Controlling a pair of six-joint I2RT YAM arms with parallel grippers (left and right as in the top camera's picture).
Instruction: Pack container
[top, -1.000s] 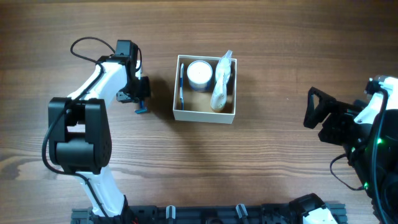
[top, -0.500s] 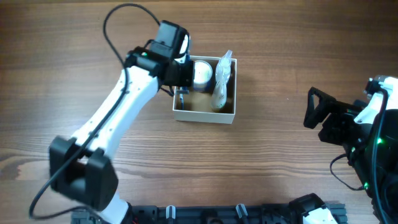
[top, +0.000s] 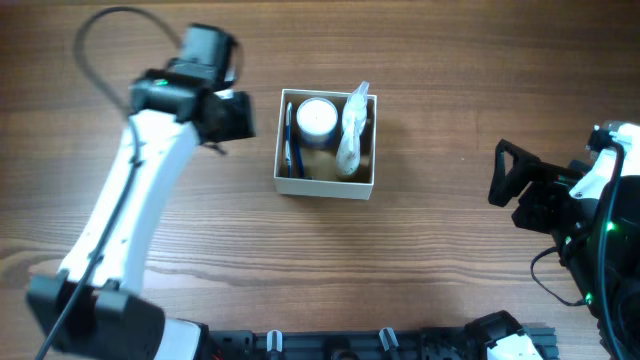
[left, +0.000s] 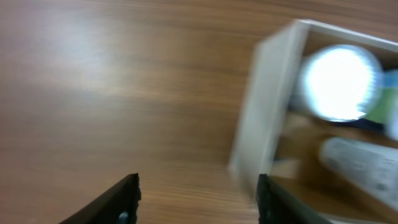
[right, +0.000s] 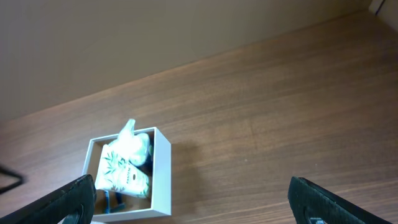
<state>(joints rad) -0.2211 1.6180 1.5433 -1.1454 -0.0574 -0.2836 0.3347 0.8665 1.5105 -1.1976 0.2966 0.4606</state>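
The container (top: 283, 183) is a square white-walled box with a tan inside, standing at mid-table. In it lie a white-lidded jar (top: 318, 118), a white leaf-printed tube (top: 352, 130) and a blue razor (top: 290, 140) along the left wall. My left gripper (top: 238, 120) hovers just left of the box, open and empty. In the left wrist view its fingers (left: 124, 200) stand apart over bare wood, with the container (left: 267, 118) and the jar (left: 339, 81) blurred at the right. My right gripper (top: 505, 175) waits open far to the right. The right wrist view shows the container (right: 163, 171), tube (right: 124, 169) and razor (right: 112, 200).
Bare wooden table (top: 430, 270) lies all round the box. A black rail (top: 380, 340) runs along the front edge between the two arm bases.
My left gripper, shut on a blue razor left of the box, swung over the box's left side, then drew back left and opened. The razor is gone from the table.
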